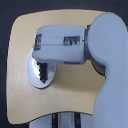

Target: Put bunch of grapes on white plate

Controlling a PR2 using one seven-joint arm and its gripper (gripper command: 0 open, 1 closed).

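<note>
White glazed ware is seen low on the exterior view's left: the white plate (33, 75), resting on the pale wooden tabletop (70, 95), with much of its upper part covered by the arm. Only this one view is given. The bunch of grapes (43, 71) is seen as a dark, narrow cluster hanging or lying over the plate's centre, running down from beneath the gripper (40, 59). Whether the grapes already rest on the plate or are held just above it cannot be told, because the picture is blurred and the gripper's body hides the top of the bunch.

How far the jaws are open cannot be told either; they are hidden under the grey housing, and a hold on the grapes can be neither confirmed nor ruled out.

As a judgement, the task is taken to be near its end: the grapes have been brought over the plate, and what is left is the release, if not yet made, and the withdrawal of the arm.

Nothing besides the grapes is seen in the plate.
</note>
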